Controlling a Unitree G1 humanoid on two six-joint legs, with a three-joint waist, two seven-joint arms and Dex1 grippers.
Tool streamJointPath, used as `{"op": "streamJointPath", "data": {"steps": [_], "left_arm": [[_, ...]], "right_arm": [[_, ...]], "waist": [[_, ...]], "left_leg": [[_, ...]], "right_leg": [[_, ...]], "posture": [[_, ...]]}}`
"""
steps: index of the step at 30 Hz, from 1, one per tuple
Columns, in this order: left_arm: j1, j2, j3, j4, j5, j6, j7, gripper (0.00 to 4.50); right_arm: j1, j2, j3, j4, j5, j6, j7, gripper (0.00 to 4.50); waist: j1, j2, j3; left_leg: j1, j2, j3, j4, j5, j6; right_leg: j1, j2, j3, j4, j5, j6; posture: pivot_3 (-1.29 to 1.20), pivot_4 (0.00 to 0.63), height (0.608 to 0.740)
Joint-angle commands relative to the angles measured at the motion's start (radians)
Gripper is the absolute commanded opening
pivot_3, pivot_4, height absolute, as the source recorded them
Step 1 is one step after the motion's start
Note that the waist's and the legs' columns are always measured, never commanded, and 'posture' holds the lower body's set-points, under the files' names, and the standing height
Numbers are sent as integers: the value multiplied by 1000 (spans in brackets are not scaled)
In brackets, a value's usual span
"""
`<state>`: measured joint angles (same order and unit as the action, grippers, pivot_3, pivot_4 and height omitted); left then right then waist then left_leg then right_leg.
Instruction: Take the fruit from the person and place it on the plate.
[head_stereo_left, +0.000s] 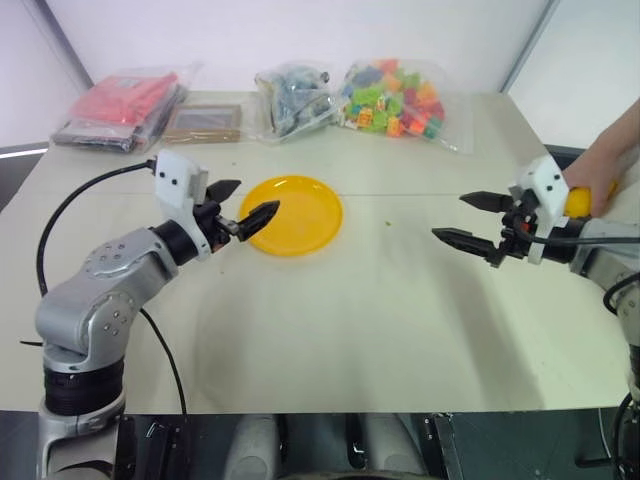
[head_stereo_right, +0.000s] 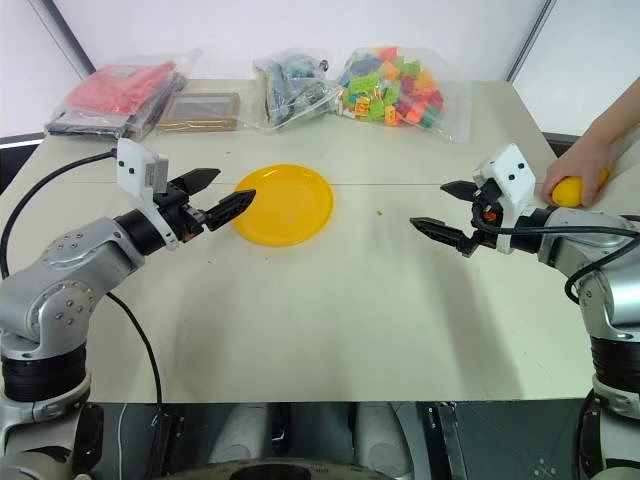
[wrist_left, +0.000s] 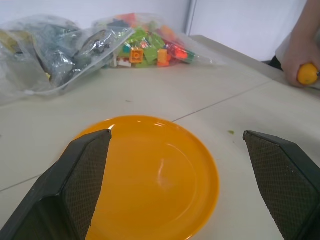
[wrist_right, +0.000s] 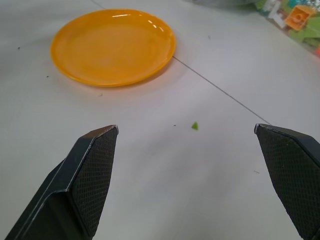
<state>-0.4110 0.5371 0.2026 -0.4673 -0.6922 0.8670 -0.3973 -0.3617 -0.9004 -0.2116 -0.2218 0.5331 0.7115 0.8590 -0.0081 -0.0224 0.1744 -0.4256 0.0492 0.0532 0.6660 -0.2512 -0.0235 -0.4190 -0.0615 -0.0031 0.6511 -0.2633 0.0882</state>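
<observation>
Right eye view, fruit (head_stereo_right: 568, 190): sitting in the person's hand (head_stereo_right: 583, 160) at the table's (head_stereo_right: 330, 310) right edge, seemingly resting on it.
Plate (head_stereo_right: 283, 204): lying empty, centre-left.
Right gripper (head_stereo_right: 438, 208): hovering beside the hand, jaws gaping wide.
Left gripper (head_stereo_right: 221, 192): hovering at the plate's rim, jaws wide.

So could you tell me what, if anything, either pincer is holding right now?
Nothing: both the left pincer and right pincer are open and empty.

The plate (head_stereo_right: 282, 204) is glossy yellow-orange; the fruit (head_stereo_right: 567, 190) is yellow — the table (head_stereo_right: 330, 300) is cream, and a bag of blocks (head_stereo_right: 395, 95) is multicoloured.
</observation>
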Motion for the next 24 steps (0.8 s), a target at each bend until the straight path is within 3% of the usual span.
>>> {"op": "streamJointPath", "data": {"steps": [1,24], "left_arm": [[-41,-8,-16,-3,7,-37,-12,4433],[-82,-30,-41,28,22,-49,-13,4433]], "right_arm": [[-6,-4,-38,-46,13,-4,-13,4500],[-8,-12,-47,-35,8,-20,-15,4500]], "waist": [[2,0,0],[-1,0,0]], "left_leg": [[0,0,0,0,0,0],[0,0,0,0,0,0]], "right_leg": [[0,0,0,0,0,0],[0,0,0,0,0,0]], "posture": [[0,150,731],[0,150,731]]}}
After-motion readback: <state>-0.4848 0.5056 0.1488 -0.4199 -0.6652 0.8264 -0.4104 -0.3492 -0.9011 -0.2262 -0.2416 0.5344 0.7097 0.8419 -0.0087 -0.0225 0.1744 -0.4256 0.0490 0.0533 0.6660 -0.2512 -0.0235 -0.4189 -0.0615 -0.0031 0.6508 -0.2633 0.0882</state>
